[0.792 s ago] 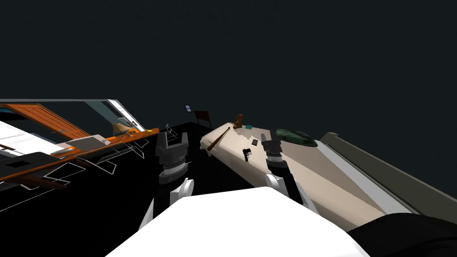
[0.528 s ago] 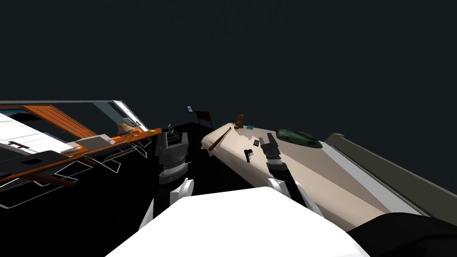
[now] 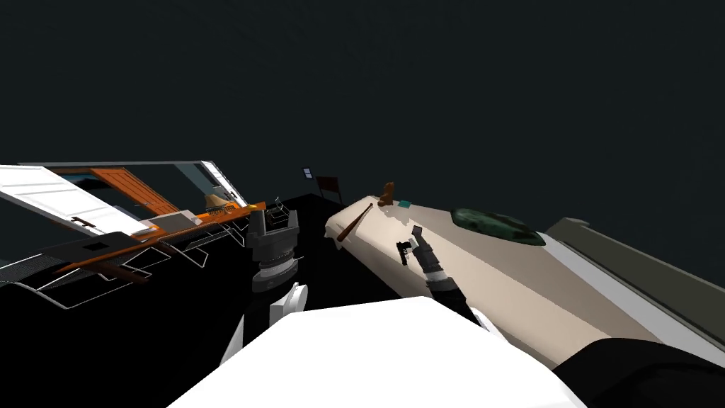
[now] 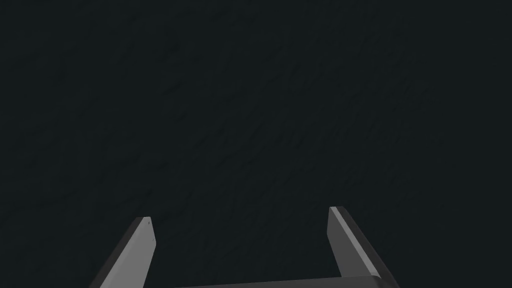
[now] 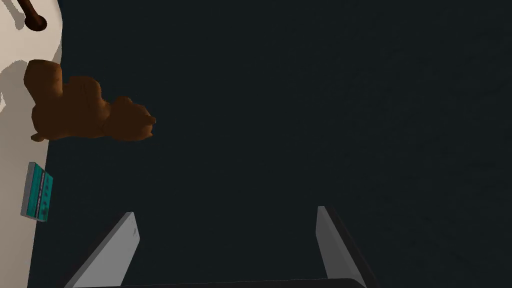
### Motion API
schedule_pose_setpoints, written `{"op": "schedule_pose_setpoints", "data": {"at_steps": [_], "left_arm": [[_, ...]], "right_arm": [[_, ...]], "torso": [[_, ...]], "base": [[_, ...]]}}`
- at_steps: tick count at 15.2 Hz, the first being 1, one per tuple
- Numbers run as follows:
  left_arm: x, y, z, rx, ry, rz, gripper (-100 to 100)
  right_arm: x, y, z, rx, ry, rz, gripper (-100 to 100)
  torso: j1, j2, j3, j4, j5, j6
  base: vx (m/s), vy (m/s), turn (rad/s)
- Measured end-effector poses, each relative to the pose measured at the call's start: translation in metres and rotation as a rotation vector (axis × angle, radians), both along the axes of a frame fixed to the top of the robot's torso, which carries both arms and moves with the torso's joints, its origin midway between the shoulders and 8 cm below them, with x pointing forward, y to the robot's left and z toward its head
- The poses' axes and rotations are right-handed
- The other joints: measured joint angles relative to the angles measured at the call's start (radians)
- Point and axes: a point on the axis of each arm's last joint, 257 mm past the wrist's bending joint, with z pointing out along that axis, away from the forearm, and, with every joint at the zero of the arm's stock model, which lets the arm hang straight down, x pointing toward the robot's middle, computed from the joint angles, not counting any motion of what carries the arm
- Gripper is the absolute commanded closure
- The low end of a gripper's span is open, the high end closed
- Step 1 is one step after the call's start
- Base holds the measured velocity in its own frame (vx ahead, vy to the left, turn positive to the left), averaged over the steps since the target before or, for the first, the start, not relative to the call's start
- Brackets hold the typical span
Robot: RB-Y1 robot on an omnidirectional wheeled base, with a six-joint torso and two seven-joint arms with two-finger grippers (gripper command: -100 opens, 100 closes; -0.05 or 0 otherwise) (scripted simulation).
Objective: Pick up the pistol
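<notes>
Beige surface [image 3: 495, 269] carries a small black pistol [image 3: 403, 251] near the right claw [image 5: 226, 212], spread wide.

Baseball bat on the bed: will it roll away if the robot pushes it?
Probably: the baseball bat looks round, so a sideways push would likely roll it. Its thick end lies near the bed edge, so it might fall off. It looks stiff, not floppy.

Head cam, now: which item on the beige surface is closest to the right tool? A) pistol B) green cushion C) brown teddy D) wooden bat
A: the dark pistol lies right beside the right tool on the beige surface; the other three sit farther off.
</notes>
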Motion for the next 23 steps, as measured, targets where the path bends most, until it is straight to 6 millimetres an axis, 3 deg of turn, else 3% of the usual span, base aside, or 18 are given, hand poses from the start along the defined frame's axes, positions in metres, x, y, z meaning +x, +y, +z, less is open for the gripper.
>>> {"op": "schedule_pose_setpoints", "data": {"at_steps": [4,7,11,18,23], "left_arm": [[0.000,0.000,0.000,0.000,0.000,0.000,0],[0.000,0.000,0.000,0.000,0.000,0.000,0],[0.000,0.000,0.000,0.000,0.000,0.000,0],[0.000,0.000,0.000,0.000,0.000,0.000,0],[0.000,0.000,0.000,0.000,0.000,0.000,0]], "right_arm": [[-0.023,0.001,-0.079,-0.075,0.191,-0.001,-100],[-0.045,0.002,-0.120,-0.121,0.305,0.001,-100],[-0.090,-0.002,-0.182,-0.180,0.475,0.005,-100],[-0.193,-0.009,-0.276,-0.288,0.780,0.028,-100],[-0.266,-0.006,-0.312,-0.342,0.957,0.044,-100]], "torso": [[-0.001,-0.002,-0.001,0.000,0.000,0.000],[-0.002,-0.002,-0.001,0.000,0.000,0.000],[-0.002,-0.002,-0.001,0.000,0.000,0.000],[-0.004,-0.003,-0.002,-0.001,-0.001,0.000],[-0.005,-0.001,-0.001,0.000,-0.001,0.000]], "base": [[0.123,0.077,0.123],[0.130,0.064,0.121],[0.130,0.057,0.132],[0.152,0.028,0.167],[0.123,-0.002,0.160]]}}
